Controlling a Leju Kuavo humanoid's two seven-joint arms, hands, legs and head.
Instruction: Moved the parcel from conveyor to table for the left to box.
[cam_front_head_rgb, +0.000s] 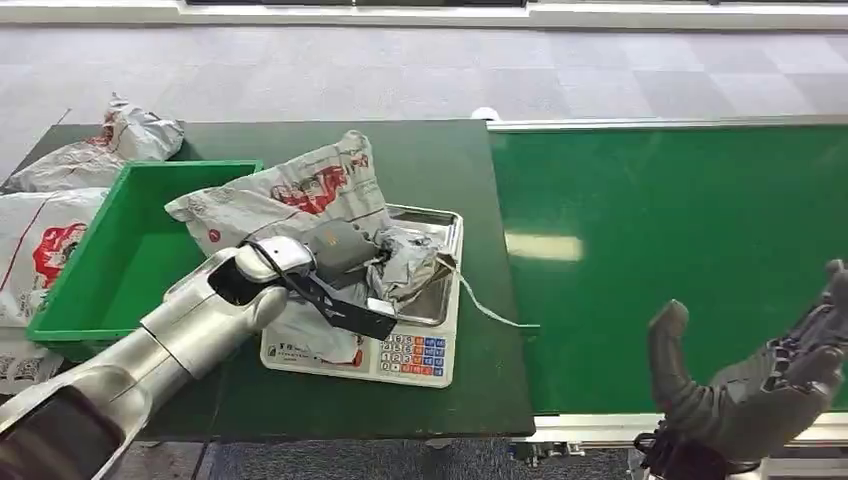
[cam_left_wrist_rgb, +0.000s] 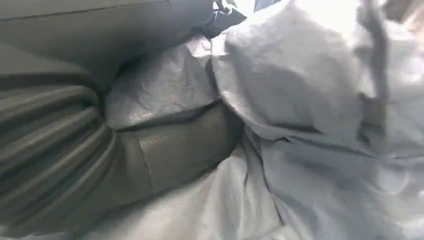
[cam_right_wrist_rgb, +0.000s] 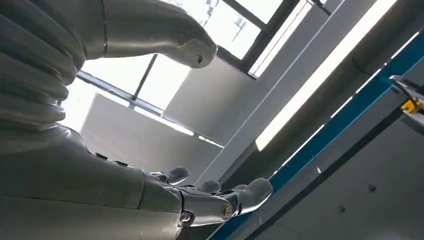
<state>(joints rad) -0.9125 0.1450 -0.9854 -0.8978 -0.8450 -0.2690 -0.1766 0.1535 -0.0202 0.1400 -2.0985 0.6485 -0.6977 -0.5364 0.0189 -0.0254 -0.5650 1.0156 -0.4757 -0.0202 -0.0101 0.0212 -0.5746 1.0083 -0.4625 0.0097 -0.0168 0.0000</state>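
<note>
**A:** Where is the parcel now?

**B:** The parcel (cam_front_head_rgb: 300, 200), a crumpled grey plastic mailer with red print, lies on the scale (cam_front_head_rgb: 415, 352). The scale sits on the dark table, just beside the belt (cam_front_head_rgb: 680, 250), on the side away from the right hand. The parcel drapes over the scale's steel pan and leans out toward the bin (cam_front_head_rgb: 70, 320), a green box just left of the scale.

**A:** So the move off the belt is done?

**B:** It looks so. The belt beside the scale is bare green, and the parcel rests fully on the table side.

**A:** What are the hands doing?

**B:** The left hand (cam_front_head_rgb: 335, 262) is on the parcel above the scale. In the left wrist view its thumb (cam_left_wrist_rgb: 180, 150) is pressed into the grey plastic (cam_left_wrist_rgb: 300, 100), so I judge it is gripping a fold. The right hand (cam_front_head_rgb: 760, 380) hangs over the belt's near edge, palm up, fingers spread, holding nothing.

**A:** What is left?

**B:** Boxing, I would say: the left hand has yet to carry the parcel from the scale into the bin. Other mailers (cam_front_head_rgb: 100, 150) lie beyond the bin.
</note>
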